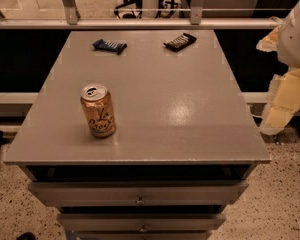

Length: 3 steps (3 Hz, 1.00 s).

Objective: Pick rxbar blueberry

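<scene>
so, approach step, not begun; gripper (280,109) at 3 o'clock, its grip i cannot tell; next, reach the blue bar (110,45) at 11 o'clock

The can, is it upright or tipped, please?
Upright: the can stands on its base, lid up. The claw is beside the table.

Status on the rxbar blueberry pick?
Gripper beside right edge of table, far from target. Rxbar blueberry flat, far left, untouched. Can near left, black bar far right; neither blocks.

Grey table (190,109) with can (97,110), rxbar blueberry (109,45), black bar (180,41); gripper (282,104) beside right edge.
</scene>
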Tool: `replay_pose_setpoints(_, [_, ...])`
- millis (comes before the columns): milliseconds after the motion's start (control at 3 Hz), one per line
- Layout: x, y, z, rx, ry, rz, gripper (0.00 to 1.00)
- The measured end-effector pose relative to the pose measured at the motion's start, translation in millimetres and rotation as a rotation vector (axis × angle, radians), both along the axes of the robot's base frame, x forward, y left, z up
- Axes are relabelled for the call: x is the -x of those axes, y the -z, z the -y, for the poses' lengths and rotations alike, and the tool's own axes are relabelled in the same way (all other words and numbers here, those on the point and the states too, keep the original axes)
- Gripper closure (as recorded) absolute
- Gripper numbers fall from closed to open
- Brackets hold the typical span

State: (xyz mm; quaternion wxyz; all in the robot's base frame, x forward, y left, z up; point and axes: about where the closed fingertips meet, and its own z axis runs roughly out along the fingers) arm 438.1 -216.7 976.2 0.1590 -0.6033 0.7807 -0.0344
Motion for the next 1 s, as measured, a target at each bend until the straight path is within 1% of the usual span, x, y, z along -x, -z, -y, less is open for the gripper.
replay_pose_setpoints(333, [0.0, 0.0, 0.0, 0.0, 0.0, 0.0, 0.0])
replay_pose_setpoints(667, [-14.1, 0.9, -13.8, -0.031, -0.011, 0.019, 0.0])
replay_pose_setpoints(1000, [-49.3, 2.2, -54.3, -0.105, -0.041, 0.052, 0.0])
